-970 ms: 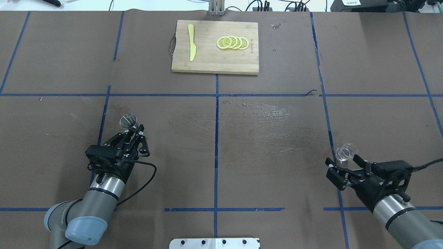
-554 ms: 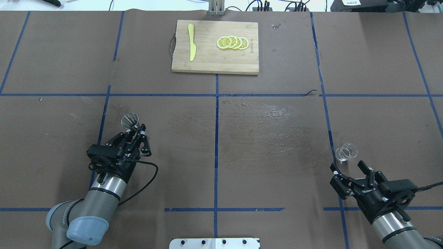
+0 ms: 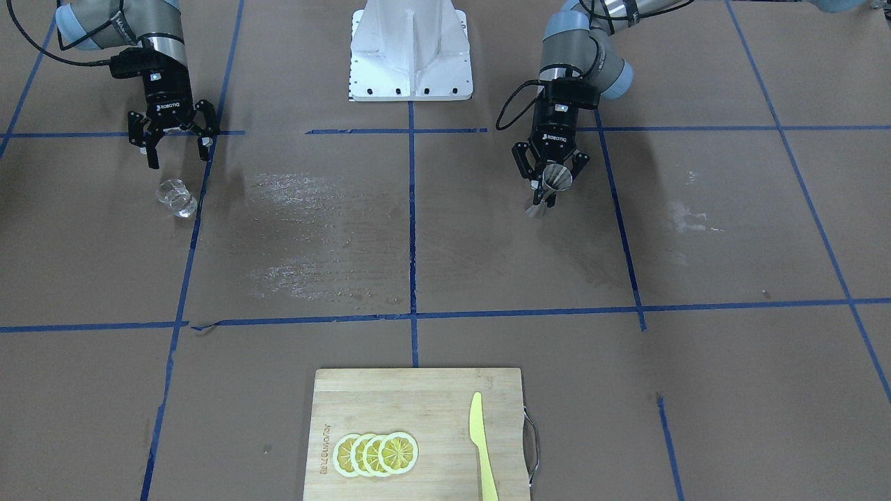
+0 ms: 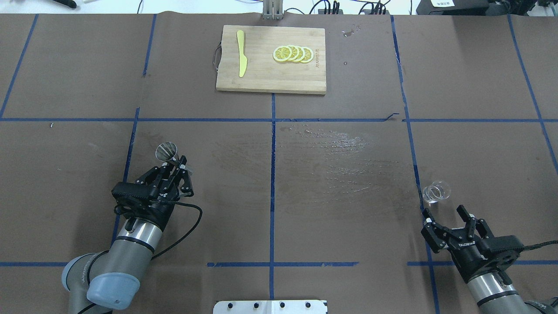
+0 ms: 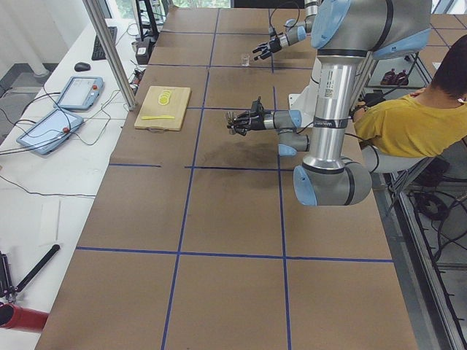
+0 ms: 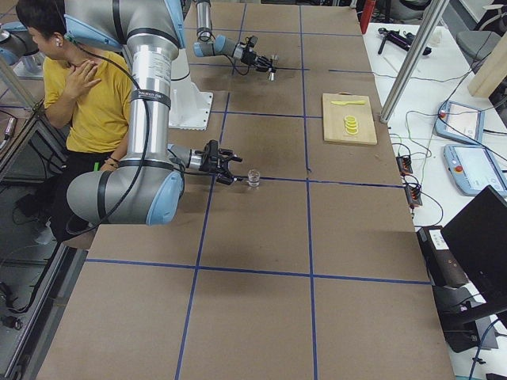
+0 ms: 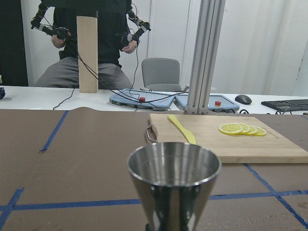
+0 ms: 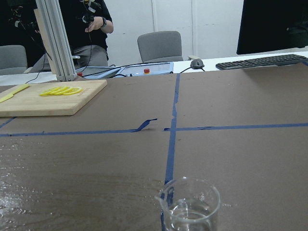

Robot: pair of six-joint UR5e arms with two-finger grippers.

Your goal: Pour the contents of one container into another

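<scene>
right claw [image 4: 443, 211] spread, beaker [image 4: 436, 192] just ahead

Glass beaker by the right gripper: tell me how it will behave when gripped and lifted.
The beaker looks like smooth thin glass, so probably slippery, and fragile if squeezed hard. It is short and wide, so likely steady if nudged. Clear liquid seems to sit inside, so a jerky lift may slosh it.

Overhead, front views oppose; both share cutting board [image 4: 261, 74].
</scene>
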